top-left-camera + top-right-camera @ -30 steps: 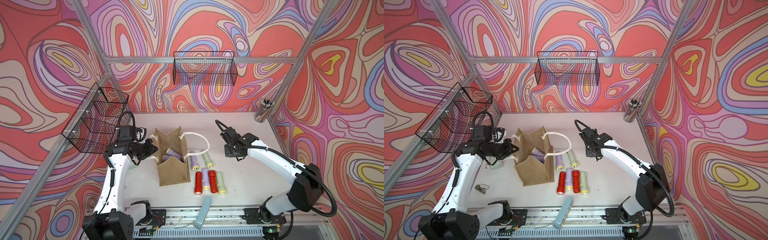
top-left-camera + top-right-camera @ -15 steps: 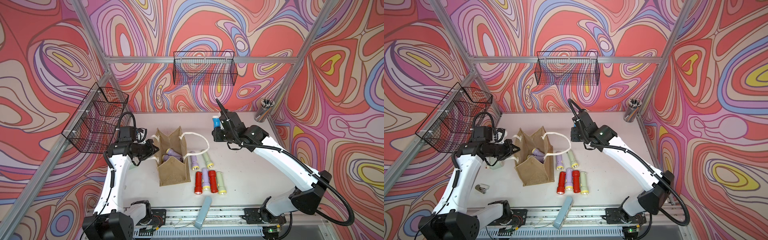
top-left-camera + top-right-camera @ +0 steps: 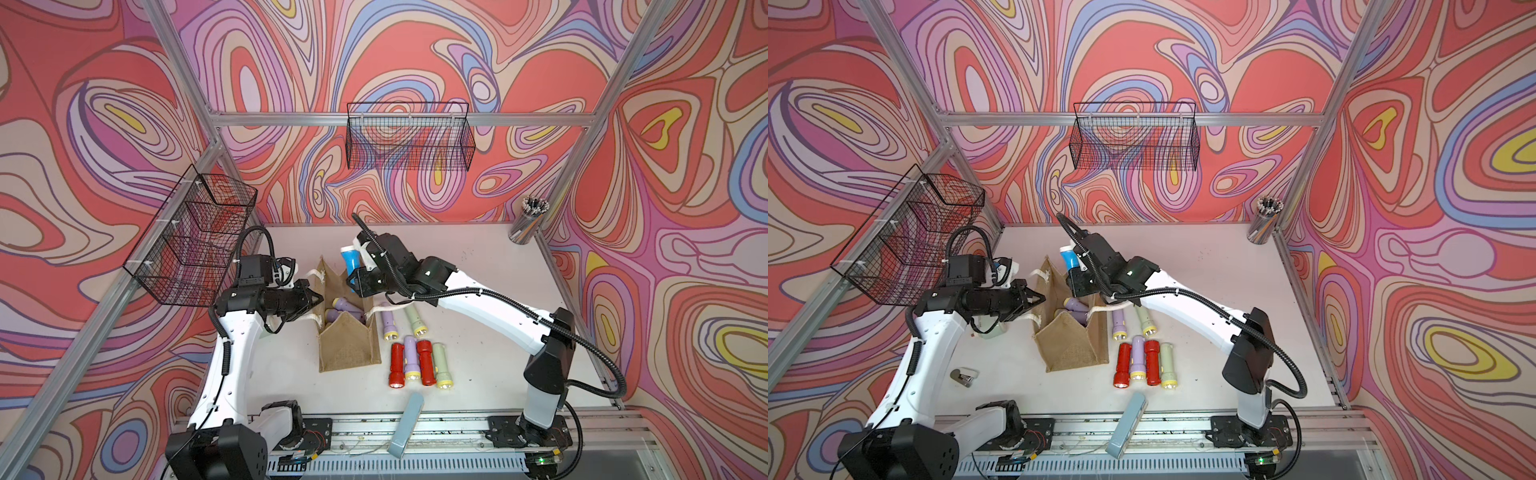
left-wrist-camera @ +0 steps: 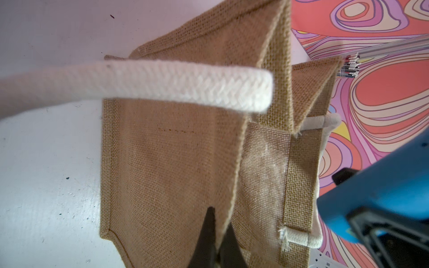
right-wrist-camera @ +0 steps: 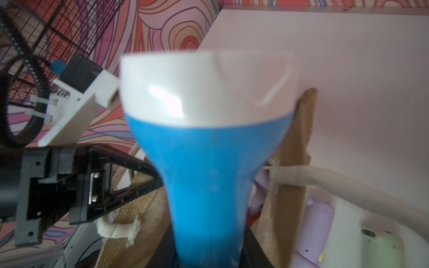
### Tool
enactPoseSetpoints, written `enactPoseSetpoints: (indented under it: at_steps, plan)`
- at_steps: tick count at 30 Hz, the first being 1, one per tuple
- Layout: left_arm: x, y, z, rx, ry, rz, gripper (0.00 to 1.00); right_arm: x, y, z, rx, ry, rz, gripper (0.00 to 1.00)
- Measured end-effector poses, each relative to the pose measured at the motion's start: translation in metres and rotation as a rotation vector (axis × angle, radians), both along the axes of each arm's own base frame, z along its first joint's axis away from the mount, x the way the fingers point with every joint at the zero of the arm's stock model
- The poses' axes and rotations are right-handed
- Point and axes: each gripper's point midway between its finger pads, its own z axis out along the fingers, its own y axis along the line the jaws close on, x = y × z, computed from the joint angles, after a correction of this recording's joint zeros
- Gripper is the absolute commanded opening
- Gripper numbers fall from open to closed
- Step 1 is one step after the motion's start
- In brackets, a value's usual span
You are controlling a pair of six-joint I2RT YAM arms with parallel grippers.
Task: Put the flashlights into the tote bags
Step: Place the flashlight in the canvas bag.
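"Look! The right gripper is swinging over. A moment ago it was out over the middle of the table. Now it is hanging right above the tote bag."

"What is it carrying?"

"It is squeezing the blue flashlight by its thin end. The white head is pointing up, toward the table's back edge."

"Is it going in the bag?"

"Not yet. It is floating just over the bag's back rim, above the open top. I think the drop is coming next, so the hard carrying part is nearly done."

"What is the left gripper doing?"

"It is staying where it was. It is pinching the bag's side wall tight and keeping the mouth open."

"Are any others in there?"

"Yes, some lilac flashlights are lying inside. Six loose flashlights are waiting on the table, just beside the bag, toward the front edge. So lots of trips are still waiting."
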Motion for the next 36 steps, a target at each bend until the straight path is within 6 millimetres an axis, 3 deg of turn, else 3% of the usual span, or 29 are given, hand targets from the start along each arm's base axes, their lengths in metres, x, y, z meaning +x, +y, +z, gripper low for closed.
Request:
enactPoseSetpoints:
  at_steps: [6, 14, 22, 33, 36]
  plan:
    - [-0.003, -0.002, 0.003, -0.012, -0.021, -0.004, 0.02, -0.009, 0.025, -0.031, -0.018, 0.042, 0.075, 0.05]
    - [-0.004, -0.01, 0.009, -0.07, -0.027, -0.023, 0.02, -0.011, 0.034, -0.091, -0.112, 0.118, 0.122, 0.05]
    - [-0.005, -0.011, 0.005, -0.08, -0.014, -0.022, 0.02, -0.021, 0.025, -0.109, -0.177, 0.165, 0.156, 0.04]
    - [-0.001, -0.011, 0.001, -0.089, 0.0, -0.008, 0.02, -0.032, 0.0, -0.154, -0.322, 0.243, 0.14, 0.04]
    - [0.001, -0.01, 0.001, -0.09, -0.002, -0.005, 0.02, -0.035, -0.005, -0.175, -0.373, 0.276, 0.137, 0.04]
